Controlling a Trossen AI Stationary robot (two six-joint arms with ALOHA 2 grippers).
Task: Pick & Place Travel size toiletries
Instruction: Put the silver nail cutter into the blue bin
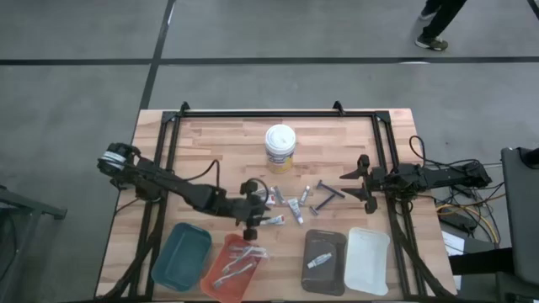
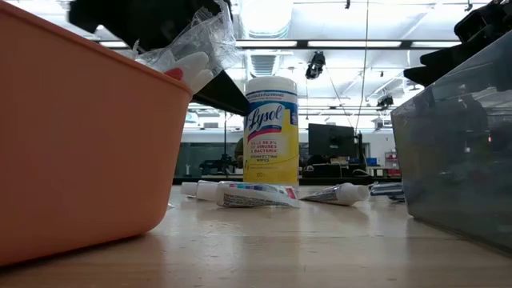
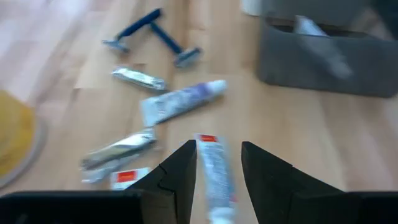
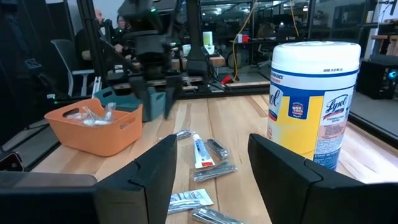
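The yellow round tub [image 2: 270, 132] with a white lid reads "Lysol", "disinfecting wipes"; small silvery-white tubes [image 1: 285, 204] lie scattered just in front of it on the wooden table [image 1: 219, 139]; the left gripper [image 3: 214, 180] hovers spread over one white tube with a red patch [image 3: 213, 168]; the right gripper [image 1: 357, 182], spread and empty, waits beside dark T-shaped razors [image 1: 327, 196].

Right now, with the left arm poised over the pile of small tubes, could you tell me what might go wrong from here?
1. The left end effector straddles one red-marked tube, open. Other tubes lie close, so closing might nudge or pinch a neighbour.
2. The tube looks slightly askew between the fingers, so it may twist or slip on lifting.
3. The orange tray already holds wrapped items; a careless drop could land on its rim.

The right end effector waits open near the razors.
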